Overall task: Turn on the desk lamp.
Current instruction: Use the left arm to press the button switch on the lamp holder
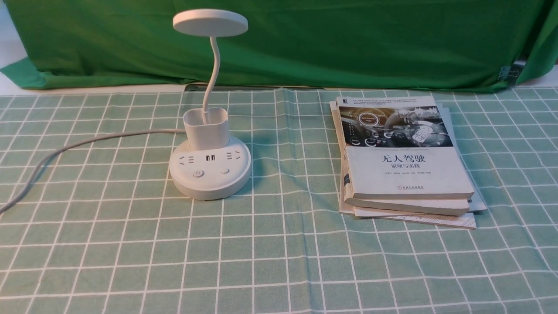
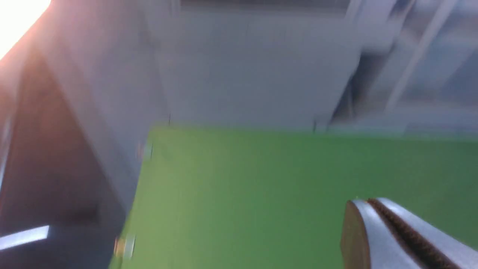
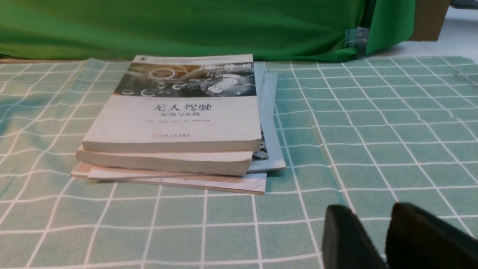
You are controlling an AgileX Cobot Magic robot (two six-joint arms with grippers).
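The white desk lamp (image 1: 210, 174) stands on the checked cloth, left of centre in the front view. Its flat disc head (image 1: 210, 22) looks unlit on a thin curved neck above a cup holder (image 1: 205, 128). The round base bears sockets, USB ports and two buttons (image 1: 198, 173). A grey cord (image 1: 87, 141) runs off to the left. Neither gripper shows in the front view. My left gripper (image 2: 368, 201) is shut and empty, seen blurred against the green backdrop. My right gripper (image 3: 369, 213) hovers low over the cloth with a narrow gap between its black fingertips, empty. The lamp is out of both wrist views.
A stack of books (image 1: 401, 161) lies right of the lamp and also shows in the right wrist view (image 3: 175, 123), beyond my right gripper. A green backdrop (image 1: 348, 43) hangs along the table's far edge. The green checked tablecloth (image 1: 279, 261) covers the table.
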